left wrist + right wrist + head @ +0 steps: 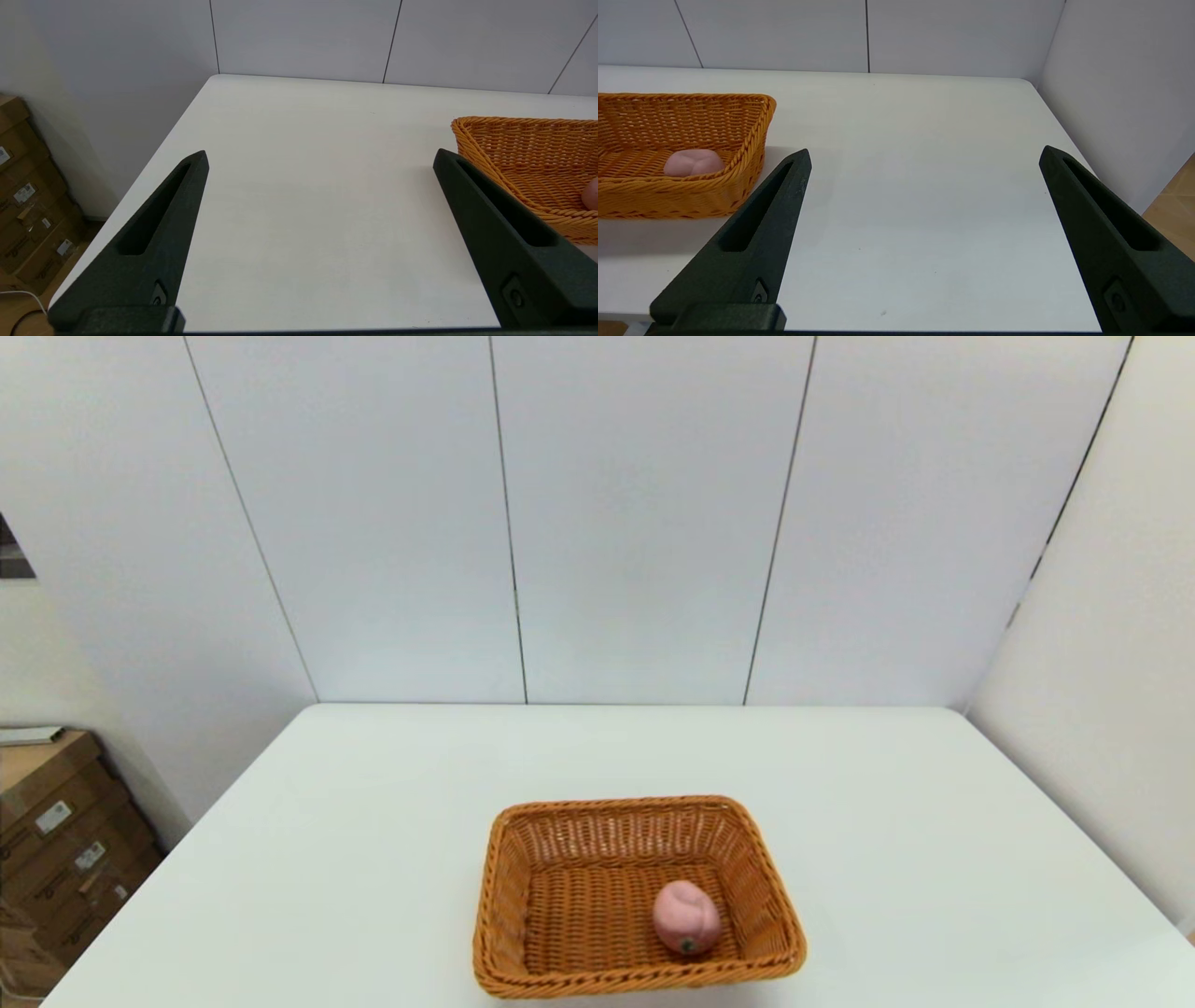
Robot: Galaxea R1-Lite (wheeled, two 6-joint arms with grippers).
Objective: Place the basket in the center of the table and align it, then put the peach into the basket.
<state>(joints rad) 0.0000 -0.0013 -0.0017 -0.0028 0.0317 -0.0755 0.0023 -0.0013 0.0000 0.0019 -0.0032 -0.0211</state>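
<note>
Peach (686, 917) lies inside basket (597, 821) on worktop (373, 803); my left tool (320, 158) and right tool (924, 156) gape wide, empty.

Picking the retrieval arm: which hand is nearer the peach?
The right hand; the peach lies in the basket's right half, farther from the left hand.
</note>
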